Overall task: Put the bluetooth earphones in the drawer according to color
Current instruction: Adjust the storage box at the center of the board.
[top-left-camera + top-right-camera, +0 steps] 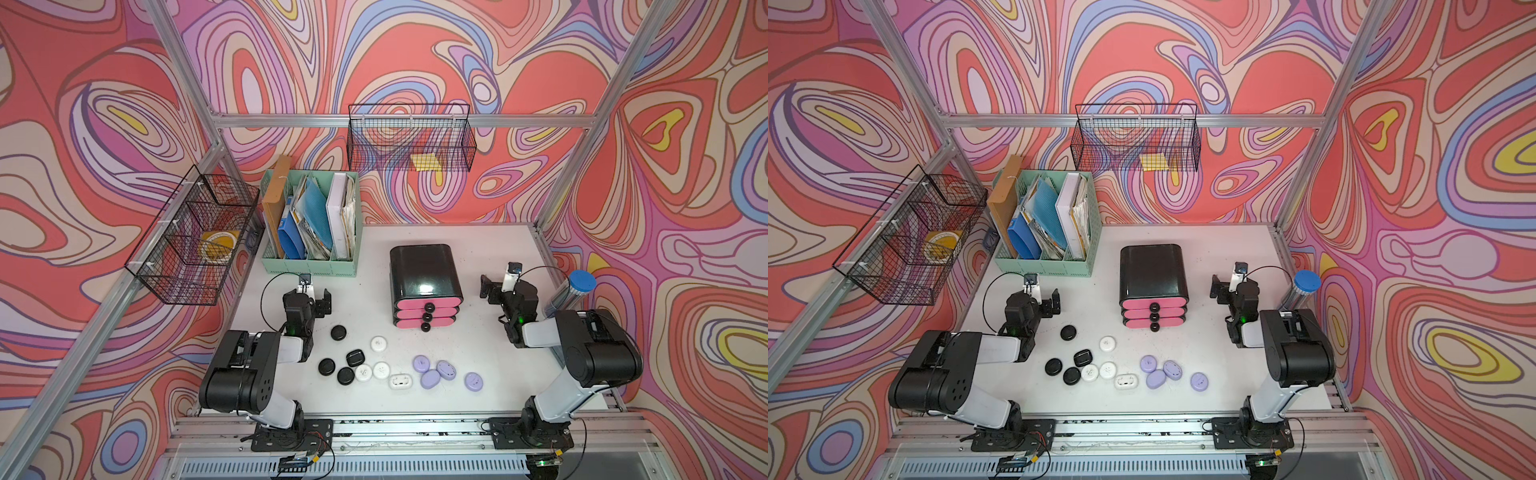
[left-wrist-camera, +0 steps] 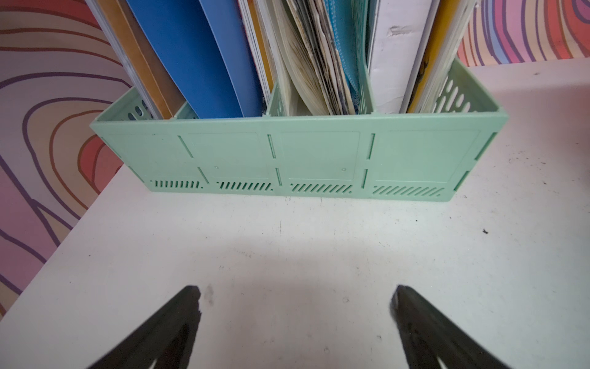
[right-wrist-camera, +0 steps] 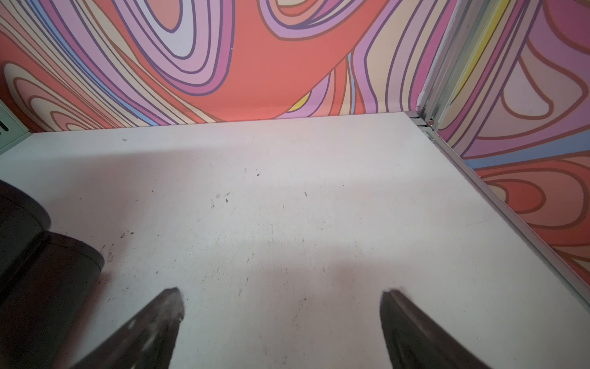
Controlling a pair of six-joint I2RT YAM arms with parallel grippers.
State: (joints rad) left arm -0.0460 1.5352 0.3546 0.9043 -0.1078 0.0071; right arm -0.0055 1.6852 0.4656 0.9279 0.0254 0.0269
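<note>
Table (image 1: 478,249) w/ organizer (image 1: 309,266) at back-left; drawer (image 1: 424,274) mid-table, all 3 pink fronts shut, inside not visible. L gripper (image 2: 295,300) faces organizer, R gripper (image 3: 282,297) is near drawer's side, both spread fully wide w/ nothing btwn fingers, well apart from any case. All 12 cases lie loose in front of drawer, 4 black cases (image 1: 338,332) nearest L arm, 4 white cases (image 1: 378,343) mid, 4 purple cases (image 1: 446,370) toward R, so task looks unstarted: open a drawer, then pick & sort each color, all left to do.
</note>
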